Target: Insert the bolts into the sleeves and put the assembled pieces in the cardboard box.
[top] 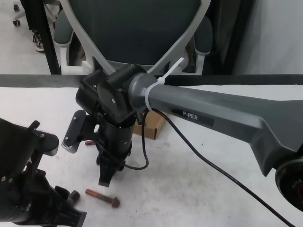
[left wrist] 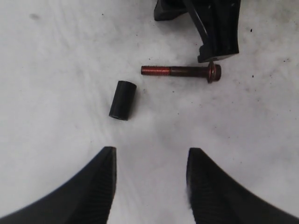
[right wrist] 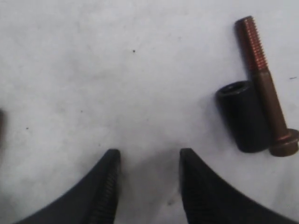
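Note:
A copper-coloured bolt lies flat on the white bench, and a short black sleeve lies apart from it, near its threaded end. My left gripper hovers open just short of the sleeve, holding nothing. The same bolt shows in the high view, below the tip of my right gripper, which points down at the bench. My right gripper is open over bare surface. Off to its side a second bolt lies against a second black sleeve.
A cardboard box sits on the bench behind the right arm, partly hidden by it. The right arm's black cable trails across the bench. An office chair stands beyond the bench's far edge.

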Tool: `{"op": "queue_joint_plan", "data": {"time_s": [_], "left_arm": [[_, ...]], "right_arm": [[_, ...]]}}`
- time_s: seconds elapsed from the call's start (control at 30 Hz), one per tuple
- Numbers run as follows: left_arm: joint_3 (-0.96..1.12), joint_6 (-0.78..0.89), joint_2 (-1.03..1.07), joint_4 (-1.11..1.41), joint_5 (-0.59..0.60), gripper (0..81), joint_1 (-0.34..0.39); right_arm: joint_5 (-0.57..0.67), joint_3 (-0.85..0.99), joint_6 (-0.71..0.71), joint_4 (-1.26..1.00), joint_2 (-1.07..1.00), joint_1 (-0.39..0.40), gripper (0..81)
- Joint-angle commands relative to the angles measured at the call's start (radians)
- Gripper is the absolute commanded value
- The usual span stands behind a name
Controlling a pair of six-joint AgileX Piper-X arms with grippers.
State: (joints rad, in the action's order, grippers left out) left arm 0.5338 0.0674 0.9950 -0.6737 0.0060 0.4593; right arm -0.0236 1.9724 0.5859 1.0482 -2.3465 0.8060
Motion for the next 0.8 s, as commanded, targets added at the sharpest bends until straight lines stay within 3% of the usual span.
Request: {"op": "queue_joint_plan", "data": {"time_s": [0.0,0.53,0.77], "left_arm": [[0.000,0.007,0.000,0.009,0.004,44.7,0.003],[0.000,0.007,0.000,0.009,0.004,44.7,0.003],[0.000,-0.006,0.000,0.005,-0.080,44.7,0.001]], "right_arm": [[0.015,0.011,-0.002,0.031,-0.002,-0.003,39.6],[-0.062,0.035,-0.020,0.174,0.043,-0.003,39.6],[0.077,0.035,-0.091,0.284,0.085,-0.003,39.6]]}}
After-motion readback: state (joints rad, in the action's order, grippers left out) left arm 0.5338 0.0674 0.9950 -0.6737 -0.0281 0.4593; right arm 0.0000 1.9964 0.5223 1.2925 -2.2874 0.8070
